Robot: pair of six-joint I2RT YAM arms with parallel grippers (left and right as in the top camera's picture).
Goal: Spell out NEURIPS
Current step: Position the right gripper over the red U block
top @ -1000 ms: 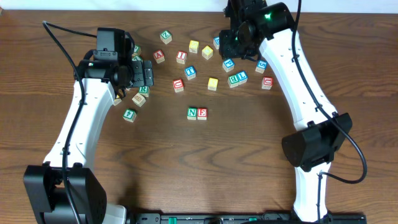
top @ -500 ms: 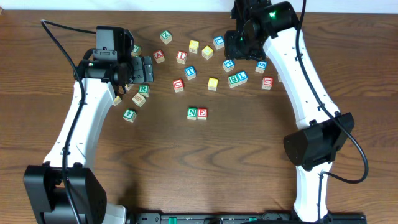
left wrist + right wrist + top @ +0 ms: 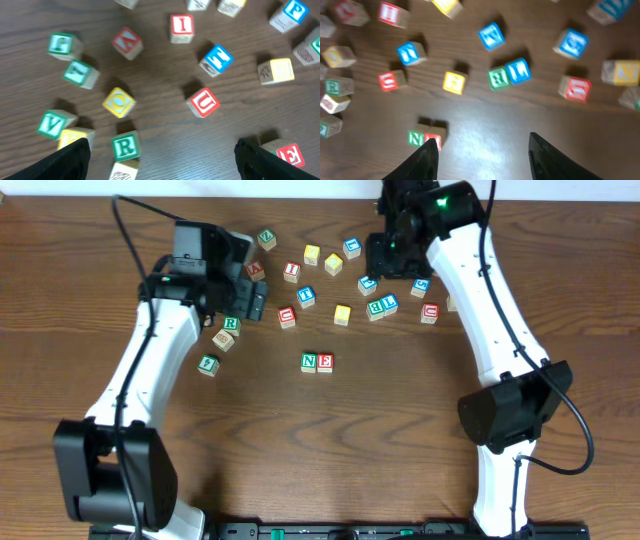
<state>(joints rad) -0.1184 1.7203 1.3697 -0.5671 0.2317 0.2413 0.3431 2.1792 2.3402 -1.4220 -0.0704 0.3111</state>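
Observation:
Green N [image 3: 309, 361] and red E [image 3: 325, 361] sit side by side mid-table. Red U [image 3: 287, 316] lies just right of my left gripper [image 3: 162, 162], which hovers open and holds nothing. In the left wrist view, U [image 3: 204, 102] is ahead of the jaws, green R [image 3: 125, 146] is near the left finger, and red I [image 3: 182, 25] and blue P [image 3: 295, 10] are farther off. A yellow cube [image 3: 342, 313] lies beside the scatter. High over the back cubes, my right gripper [image 3: 485, 152] is open and empty, and its left finger partly covers the E [image 3: 433, 140].
Several other lettered cubes lie scattered across the back of the table, among them a red A [image 3: 127, 42], a blue one [image 3: 217, 58], a green-and-blue pair [image 3: 382, 305] and a green F [image 3: 208, 364]. The table's back edge runs close behind them.
My left arm has swung right and toward the back, just left of the U, with its jaws a little narrower. My right gripper has shifted slightly right and its jaws have widened.

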